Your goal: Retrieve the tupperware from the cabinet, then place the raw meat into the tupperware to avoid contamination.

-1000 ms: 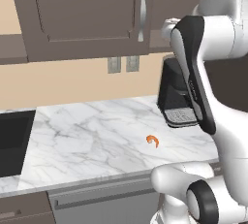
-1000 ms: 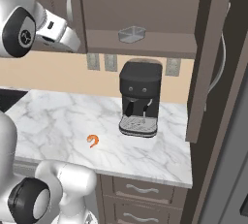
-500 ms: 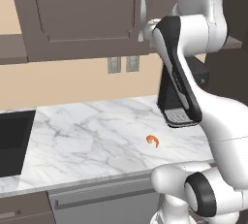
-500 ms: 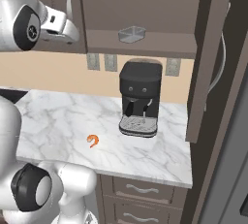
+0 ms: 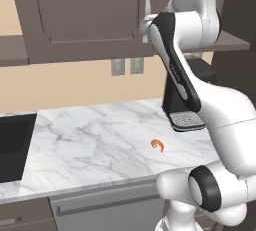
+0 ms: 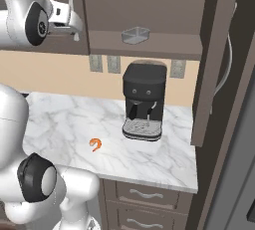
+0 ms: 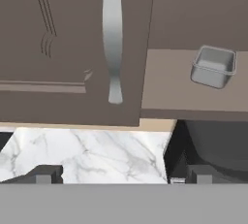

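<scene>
The tupperware (image 6: 135, 35) sits on the inner shelf (image 6: 164, 42) of the open cabinet (image 6: 144, 5), above the black coffee machine (image 6: 144, 101). The raw meat (image 6: 96, 144) lies on the marble bench (image 6: 60, 124). The tool (image 6: 73, 22) hovers empty beside the closed door's handle (image 7: 112, 39), jaws wide.

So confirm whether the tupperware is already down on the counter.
No, the tupperware sits on the cabinet shelf, above the coffee machine.
</scene>
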You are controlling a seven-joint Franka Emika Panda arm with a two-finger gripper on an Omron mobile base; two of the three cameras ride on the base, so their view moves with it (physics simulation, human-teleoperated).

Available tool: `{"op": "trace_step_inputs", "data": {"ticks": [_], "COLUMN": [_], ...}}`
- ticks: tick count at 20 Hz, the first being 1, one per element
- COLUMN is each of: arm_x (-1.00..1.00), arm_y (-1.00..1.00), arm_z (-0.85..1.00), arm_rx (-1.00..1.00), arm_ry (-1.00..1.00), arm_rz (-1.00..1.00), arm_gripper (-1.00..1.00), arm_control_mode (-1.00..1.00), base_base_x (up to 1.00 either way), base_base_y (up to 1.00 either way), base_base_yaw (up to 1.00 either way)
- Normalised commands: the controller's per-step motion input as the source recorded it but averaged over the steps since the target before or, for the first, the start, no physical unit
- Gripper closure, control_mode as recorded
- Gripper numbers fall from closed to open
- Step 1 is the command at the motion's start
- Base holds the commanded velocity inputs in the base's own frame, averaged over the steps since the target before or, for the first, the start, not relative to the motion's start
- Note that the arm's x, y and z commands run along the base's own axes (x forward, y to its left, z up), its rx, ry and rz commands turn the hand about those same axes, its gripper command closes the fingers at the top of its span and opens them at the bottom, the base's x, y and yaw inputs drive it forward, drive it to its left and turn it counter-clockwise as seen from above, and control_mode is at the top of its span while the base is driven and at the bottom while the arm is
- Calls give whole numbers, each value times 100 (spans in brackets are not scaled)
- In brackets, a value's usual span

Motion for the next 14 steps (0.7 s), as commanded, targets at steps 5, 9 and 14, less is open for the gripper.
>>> {"op": "trace_step_inputs", "data": {"ticks": [5,9,14], "arm_x": [34,20,15], "arm_y": [15,8,7], "arm_z": [5,2,3], "arm_rx": [-5,-2,0], "arm_ry": [-6,-9,-12], "arm_rz": [0,-3,-3], "arm_gripper": [-100,-100,-100], "arm_control_mode": [-100,-100,-100], "base_base_x": [0,0,0], "base_base_y": [0,0,0], "base_base_yaw": [0,0,0]}}
